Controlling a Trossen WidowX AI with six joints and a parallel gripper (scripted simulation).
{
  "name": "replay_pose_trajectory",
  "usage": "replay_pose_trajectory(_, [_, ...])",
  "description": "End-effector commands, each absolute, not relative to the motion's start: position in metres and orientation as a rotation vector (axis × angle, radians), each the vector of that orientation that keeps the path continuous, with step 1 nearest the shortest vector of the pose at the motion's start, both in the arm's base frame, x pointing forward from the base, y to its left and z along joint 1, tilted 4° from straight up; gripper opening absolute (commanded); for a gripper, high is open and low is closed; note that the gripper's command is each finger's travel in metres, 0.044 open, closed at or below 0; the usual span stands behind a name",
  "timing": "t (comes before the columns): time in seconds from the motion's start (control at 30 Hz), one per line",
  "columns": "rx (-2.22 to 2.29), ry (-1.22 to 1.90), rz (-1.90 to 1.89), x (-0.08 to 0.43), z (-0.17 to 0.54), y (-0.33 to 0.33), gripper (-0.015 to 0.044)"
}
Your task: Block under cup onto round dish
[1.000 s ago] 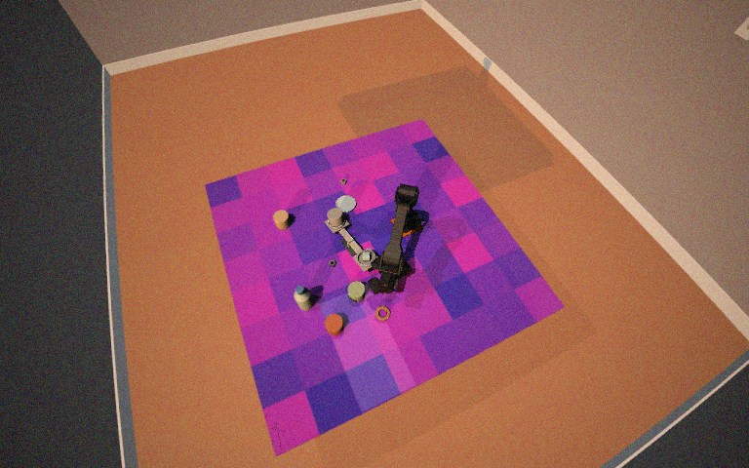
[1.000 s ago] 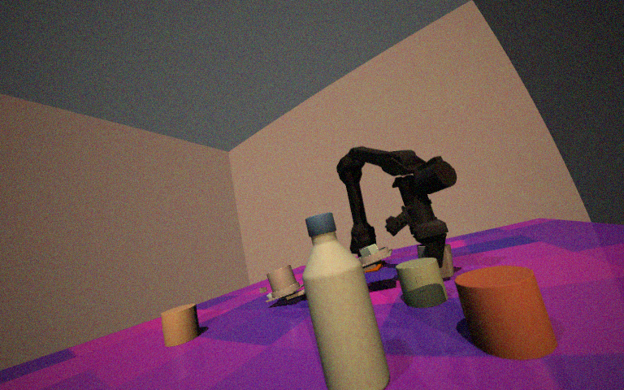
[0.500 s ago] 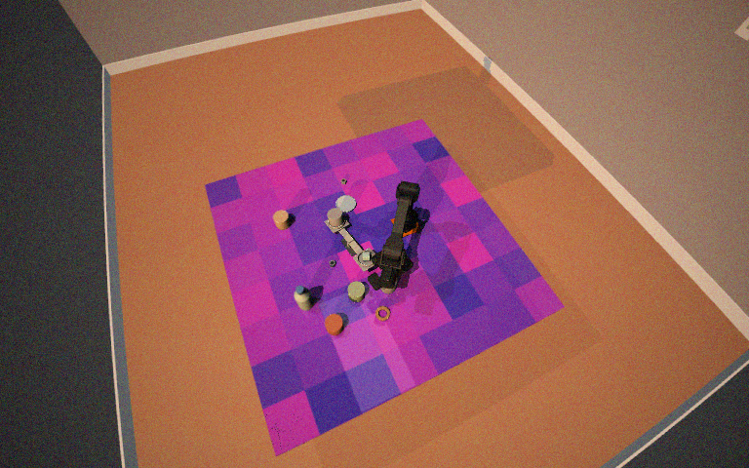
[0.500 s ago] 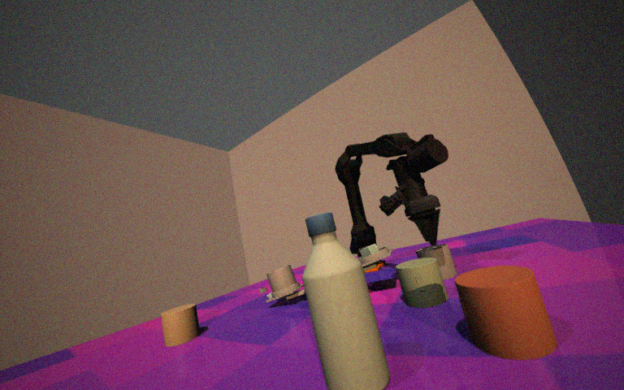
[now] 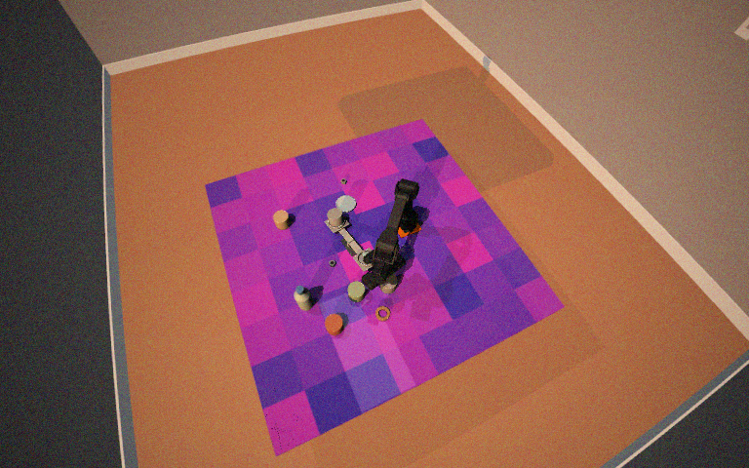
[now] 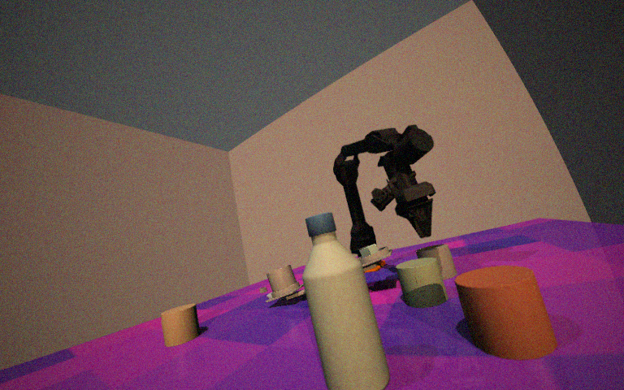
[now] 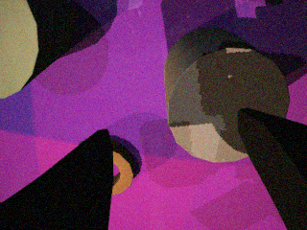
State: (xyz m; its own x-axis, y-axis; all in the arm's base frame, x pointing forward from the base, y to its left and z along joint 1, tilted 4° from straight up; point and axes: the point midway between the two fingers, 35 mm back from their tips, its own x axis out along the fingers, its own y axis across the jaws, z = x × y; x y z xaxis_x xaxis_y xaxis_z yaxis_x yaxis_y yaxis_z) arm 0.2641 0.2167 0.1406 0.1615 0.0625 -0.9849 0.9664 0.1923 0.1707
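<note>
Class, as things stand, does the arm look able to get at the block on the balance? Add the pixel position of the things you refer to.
Probably yes. The block (image 5: 364, 255) (image 6: 367, 250) sits uncovered on the balance (image 5: 353, 244) (image 6: 380, 255), and the jaws stand open, holding nothing. The near cup (image 5: 388, 286) (image 6: 445, 261) (image 7: 199, 136) stands on the mat, off the balance, so it seems out of the way.

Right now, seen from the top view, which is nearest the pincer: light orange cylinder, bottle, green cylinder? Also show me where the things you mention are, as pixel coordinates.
From the pincer (image 5: 371, 280) (image 6: 425, 235) (image 7: 176, 129):
1. Green cylinder (image 5: 356, 291) (image 6: 422, 283) (image 7: 16, 48), close by.
2. Bottle (image 5: 302, 298) (image 6: 342, 312), farther left.
3. Light orange cylinder (image 5: 281, 219) (image 6: 179, 325), upper left.
</note>
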Motion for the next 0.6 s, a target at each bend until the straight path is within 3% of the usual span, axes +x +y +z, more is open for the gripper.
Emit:
replay_pose_trajectory(0.0, [1.078,1.245,-0.828,0.266,0.146,0.211,0.0260])
replay_pose_trajectory(0.57, [0.623,1.362,-0.447,0.275,0.157,0.181,0.0260])
